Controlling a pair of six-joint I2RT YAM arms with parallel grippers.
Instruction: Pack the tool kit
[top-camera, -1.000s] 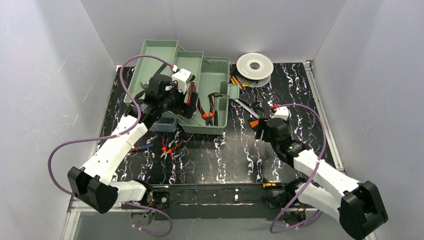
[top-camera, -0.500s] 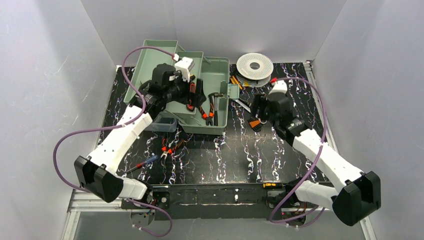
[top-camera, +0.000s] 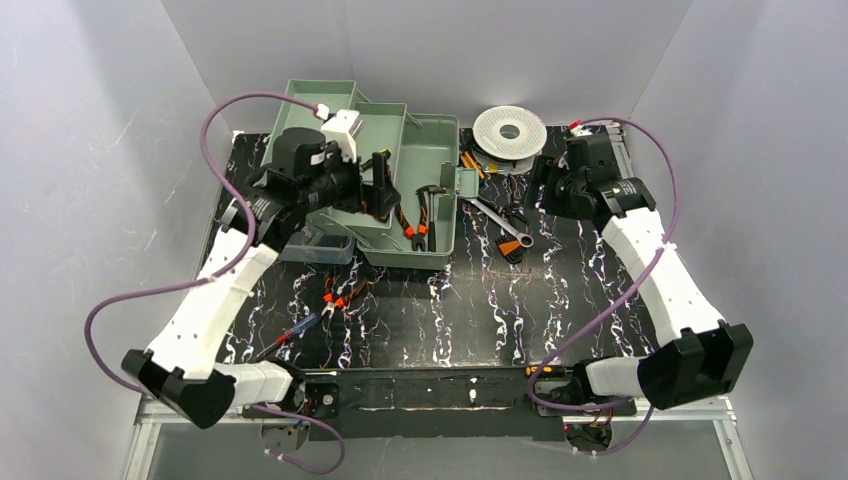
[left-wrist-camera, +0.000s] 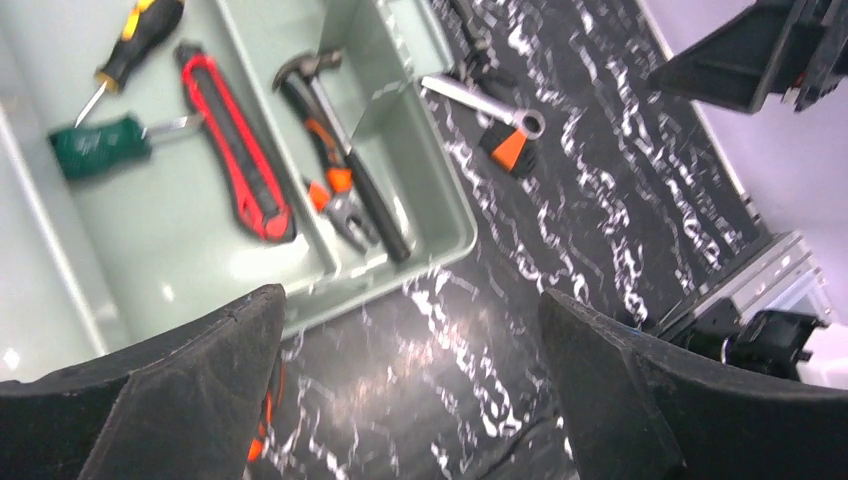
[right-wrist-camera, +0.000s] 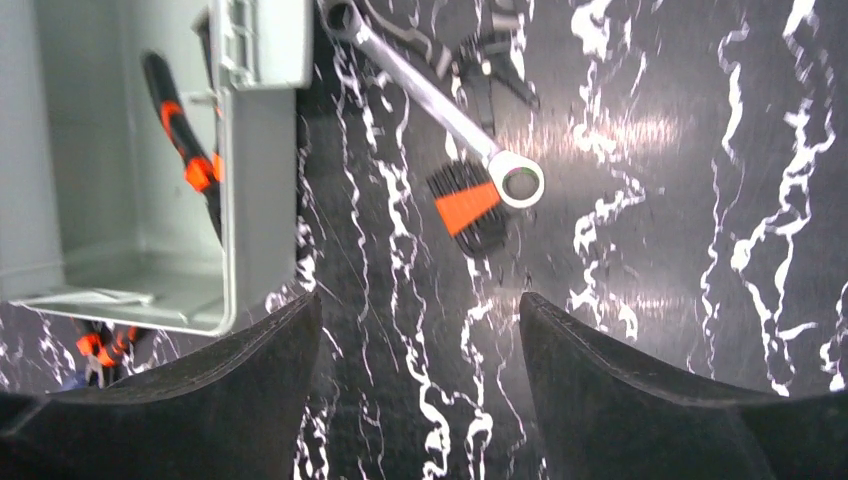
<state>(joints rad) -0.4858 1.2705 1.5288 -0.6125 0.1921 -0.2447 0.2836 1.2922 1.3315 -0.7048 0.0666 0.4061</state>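
Left gripper (left-wrist-camera: 410, 330) is hovering, fingers spread wide and empty, over the open toolbox (top-camera: 408, 258) at the worktop's (top-camera: 450, 320) rear left, with hammer (left-wrist-camera: 300, 70) and red knife (left-wrist-camera: 235, 150) lying inside. Right gripper (right-wrist-camera: 415, 340) is hanging splayed above a wrench (right-wrist-camera: 430, 100) beside the box.

Overhead view bright, even, diffuse; soft shadow only close beside the toolbox (top-camera: 438, 150). Both wrist views motion-smeared, with glare sheen on the table (right-wrist-camera: 640, 300) right of the toolbox.
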